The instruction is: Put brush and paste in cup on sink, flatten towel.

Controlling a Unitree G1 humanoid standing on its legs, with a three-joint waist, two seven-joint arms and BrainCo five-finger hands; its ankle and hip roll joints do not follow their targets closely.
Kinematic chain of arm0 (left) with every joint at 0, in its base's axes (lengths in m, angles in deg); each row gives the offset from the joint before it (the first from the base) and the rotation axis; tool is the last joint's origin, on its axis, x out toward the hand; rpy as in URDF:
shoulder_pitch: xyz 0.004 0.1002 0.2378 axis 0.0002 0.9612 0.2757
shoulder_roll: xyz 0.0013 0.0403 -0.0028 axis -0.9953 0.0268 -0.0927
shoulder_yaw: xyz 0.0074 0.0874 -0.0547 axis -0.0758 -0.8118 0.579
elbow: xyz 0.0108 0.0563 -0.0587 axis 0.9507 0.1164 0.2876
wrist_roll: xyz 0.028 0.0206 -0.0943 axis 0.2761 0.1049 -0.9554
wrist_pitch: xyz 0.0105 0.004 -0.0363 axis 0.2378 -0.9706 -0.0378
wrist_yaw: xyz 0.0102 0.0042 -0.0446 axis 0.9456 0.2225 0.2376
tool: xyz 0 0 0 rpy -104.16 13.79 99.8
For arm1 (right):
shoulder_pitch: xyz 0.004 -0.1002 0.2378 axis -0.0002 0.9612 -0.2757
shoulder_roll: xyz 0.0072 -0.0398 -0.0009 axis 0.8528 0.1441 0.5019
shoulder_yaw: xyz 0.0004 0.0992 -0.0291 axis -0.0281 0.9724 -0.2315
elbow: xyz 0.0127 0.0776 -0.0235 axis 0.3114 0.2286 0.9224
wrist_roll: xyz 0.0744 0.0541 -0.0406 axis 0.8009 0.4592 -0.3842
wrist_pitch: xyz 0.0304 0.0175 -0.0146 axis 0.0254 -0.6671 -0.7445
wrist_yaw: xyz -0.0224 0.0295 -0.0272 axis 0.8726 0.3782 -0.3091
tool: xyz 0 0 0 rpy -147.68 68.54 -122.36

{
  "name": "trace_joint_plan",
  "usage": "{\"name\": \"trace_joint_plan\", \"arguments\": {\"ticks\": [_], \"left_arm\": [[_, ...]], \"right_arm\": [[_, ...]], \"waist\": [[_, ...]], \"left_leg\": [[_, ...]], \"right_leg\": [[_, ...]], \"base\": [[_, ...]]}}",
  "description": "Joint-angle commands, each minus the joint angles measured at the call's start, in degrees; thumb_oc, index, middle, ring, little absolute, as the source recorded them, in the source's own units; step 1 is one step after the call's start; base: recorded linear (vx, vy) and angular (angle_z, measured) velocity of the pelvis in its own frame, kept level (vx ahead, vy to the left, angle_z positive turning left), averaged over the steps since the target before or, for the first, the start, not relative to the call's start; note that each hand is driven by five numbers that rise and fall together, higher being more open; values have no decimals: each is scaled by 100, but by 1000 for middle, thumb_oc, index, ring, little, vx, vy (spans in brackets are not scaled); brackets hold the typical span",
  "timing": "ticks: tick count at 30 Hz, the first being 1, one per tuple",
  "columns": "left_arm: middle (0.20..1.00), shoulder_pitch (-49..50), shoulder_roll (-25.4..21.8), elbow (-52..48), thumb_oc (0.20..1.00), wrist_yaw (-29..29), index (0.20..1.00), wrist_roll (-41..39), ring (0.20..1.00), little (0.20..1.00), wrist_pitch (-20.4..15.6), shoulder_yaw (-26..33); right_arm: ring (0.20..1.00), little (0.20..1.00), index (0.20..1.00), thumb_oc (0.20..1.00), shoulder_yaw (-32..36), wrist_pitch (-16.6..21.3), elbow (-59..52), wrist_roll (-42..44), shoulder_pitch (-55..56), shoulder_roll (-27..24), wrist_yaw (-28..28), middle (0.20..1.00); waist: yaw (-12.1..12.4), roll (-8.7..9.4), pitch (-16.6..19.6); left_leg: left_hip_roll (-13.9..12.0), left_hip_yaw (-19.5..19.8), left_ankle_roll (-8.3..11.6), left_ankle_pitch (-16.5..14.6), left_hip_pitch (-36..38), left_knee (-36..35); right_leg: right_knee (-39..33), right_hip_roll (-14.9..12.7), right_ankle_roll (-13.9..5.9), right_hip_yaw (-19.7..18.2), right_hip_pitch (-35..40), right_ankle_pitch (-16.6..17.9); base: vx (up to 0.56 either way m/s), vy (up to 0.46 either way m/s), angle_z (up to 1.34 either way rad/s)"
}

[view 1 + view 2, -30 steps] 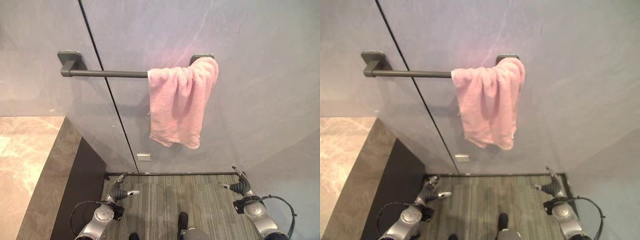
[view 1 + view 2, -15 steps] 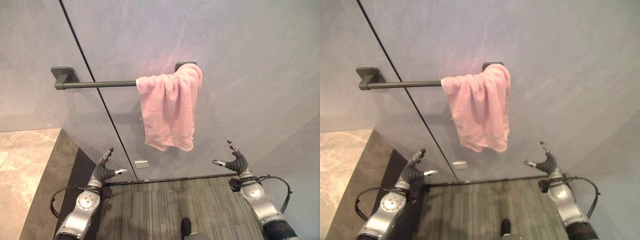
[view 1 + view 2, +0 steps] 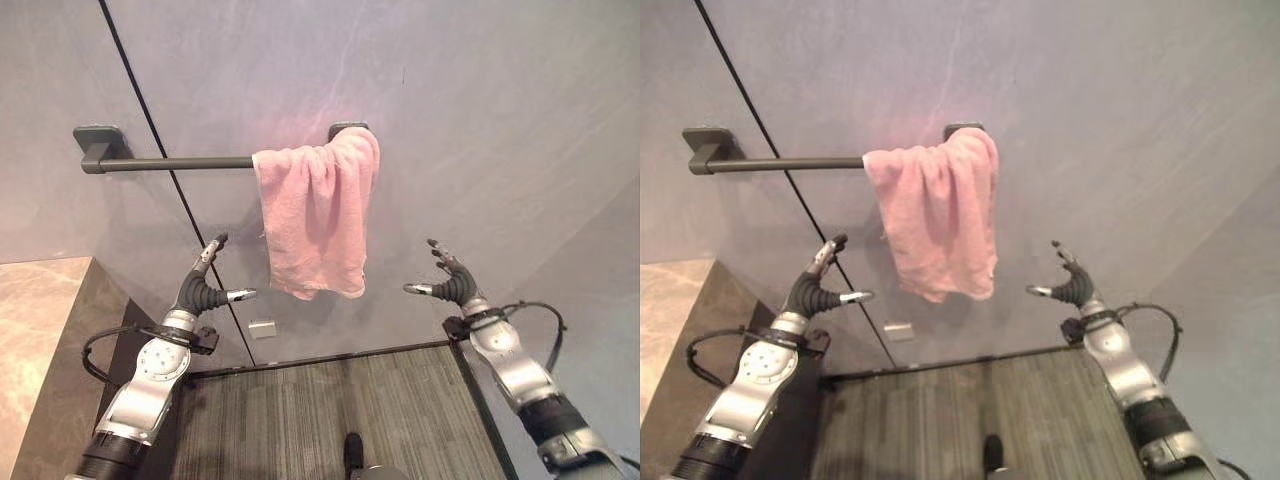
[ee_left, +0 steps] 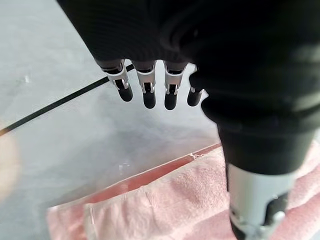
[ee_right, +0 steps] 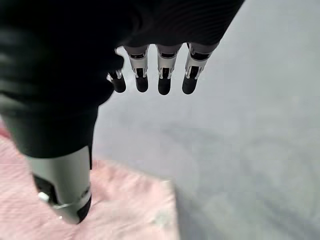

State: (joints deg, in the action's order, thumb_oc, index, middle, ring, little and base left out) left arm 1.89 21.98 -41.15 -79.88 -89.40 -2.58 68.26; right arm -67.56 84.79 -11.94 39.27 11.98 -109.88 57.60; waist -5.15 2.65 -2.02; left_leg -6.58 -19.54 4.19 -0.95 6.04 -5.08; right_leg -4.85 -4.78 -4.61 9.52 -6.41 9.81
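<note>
Moved: I have raised both my hands from near the floor to the towel's lower edge.
Towel: the bunched pink terry towel (image 3: 316,220) hangs over the right end of the dark metal wall rail (image 3: 170,162).
Left hand: my left hand (image 3: 203,288) is open, empty, just left of the hem.
Right hand: my right hand (image 3: 450,285) is open, empty, right of it.
Around: grey wall (image 3: 500,120), stone counter (image 3: 40,330) at lower left.

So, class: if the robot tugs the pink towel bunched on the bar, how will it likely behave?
The pink towel hangs in soft folds, so it is probably floppy and light. Draped loosely over the bar, it might slide off if tugged.
</note>
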Motion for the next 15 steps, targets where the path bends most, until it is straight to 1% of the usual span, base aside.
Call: {"name": "trace_joint_plan", "arguments": {"ticks": [1, 8, 13, 15], "left_arm": [[1000, -348, -437, -169, 1000, -20, 1000, -177, 1000, 1000, -266, -66], [1000, -801, -506, -135, 1000, -43, 1000, -229, 1000, 1000, -294, -352], [1000, -1078, -447, -100, 1000, -83, 1000, -269, 1000, 1000, -277, -459], [1000, -1113, -444, -103, 1000, -80, 1000, -261, 1000, 1000, -271, -460]], "right_arm": [[1000, 1000, 1000, 1000, -156, 18, 291, 389, -718, -139, 94, 1000], [1000, 1000, 1000, 1000, -603, -121, 997, 919, -1500, -69, 251, 1000], [1000, 1000, 1000, 1000, -1005, -332, 1841, 1504, -2252, 201, 439, 1000], [1000, 1000, 1000, 1000, -1089, -351, 1907, 1547, -2369, 211, 508, 1000]], "waist": [[136, 264, 30], [199, 316, -51], [242, 371, -43], [239, 376, -42]], "left_leg": [[-142, 173, 133, 74, 27, 8], [-156, 238, 155, 129, -132, 8], [-171, 252, 168, 141, -169, 8], [-173, 252, 169, 138, -160, 8]], "right_leg": [[-15, -348, -664, -343, 116, 1], [-15, -358, -653, -291, 14, 24], [-15, -354, -645, -280, -5, 36], [-15, -354, -644, -278, 7, 36]], "base": [[0, 0, 0], [-22, 7, 3], [-1, 1, 1], [-2, 2, 2]]}}
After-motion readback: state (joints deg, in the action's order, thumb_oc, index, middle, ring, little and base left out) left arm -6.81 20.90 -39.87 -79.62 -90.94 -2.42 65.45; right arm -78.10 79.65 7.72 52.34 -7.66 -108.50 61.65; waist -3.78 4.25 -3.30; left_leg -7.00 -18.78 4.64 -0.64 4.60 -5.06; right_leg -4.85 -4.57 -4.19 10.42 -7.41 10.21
